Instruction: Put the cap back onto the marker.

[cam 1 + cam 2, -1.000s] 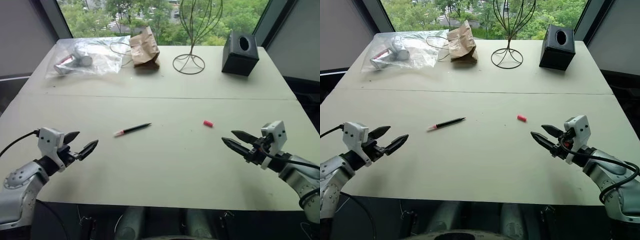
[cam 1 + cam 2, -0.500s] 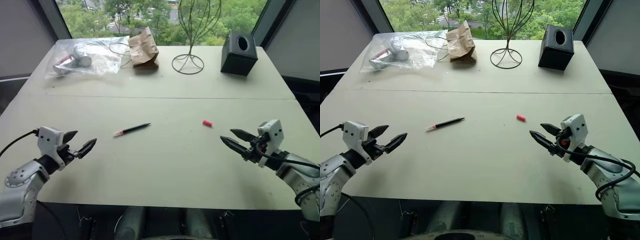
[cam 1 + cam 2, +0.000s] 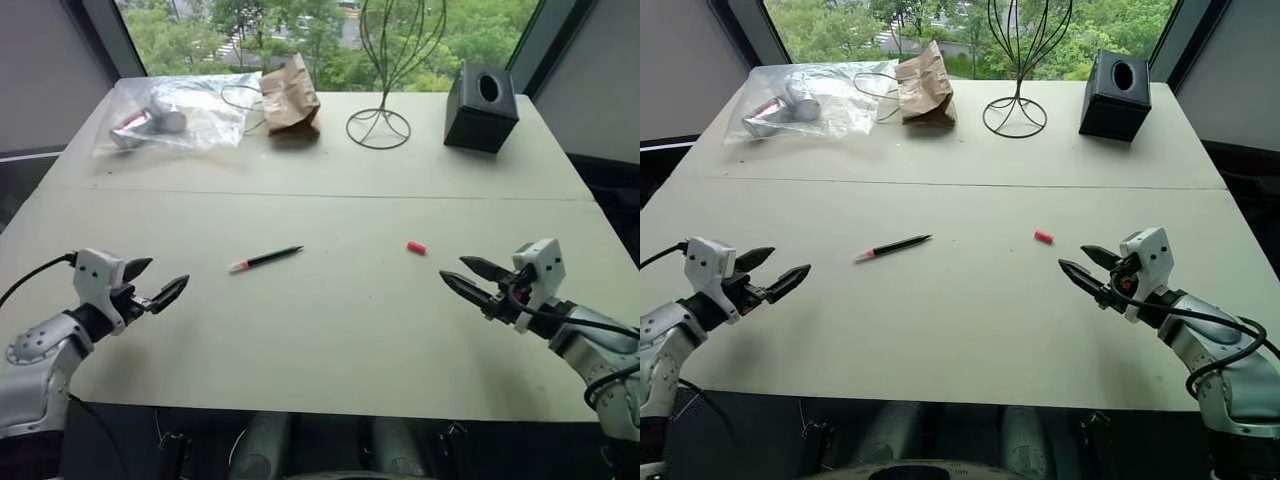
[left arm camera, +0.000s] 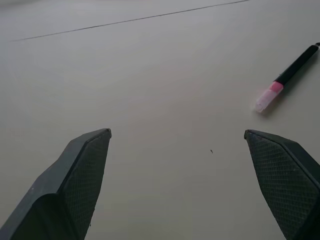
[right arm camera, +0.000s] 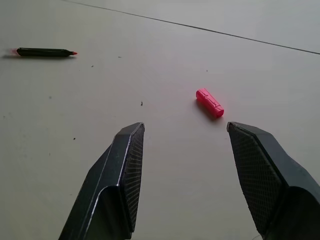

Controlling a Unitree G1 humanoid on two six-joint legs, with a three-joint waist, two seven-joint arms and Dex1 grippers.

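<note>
Approach step, nothing gripped. Marker [image 3: 265,259] flat mid-table [image 3: 330,330], cap [image 3: 417,247] well apart. Left gripper [image 3: 160,285], right gripper [image 3: 468,277]: both spread, empty. Next, probably: one gripper per piece, tip orientation unclear.

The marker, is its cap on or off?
Off. The marker lies flat on the table with its tip bare, and the pink cap lies by itself, well apart from it.

black marker [image 3: 265,259] lying flat, pink cap [image 3: 416,247] apart
</note>
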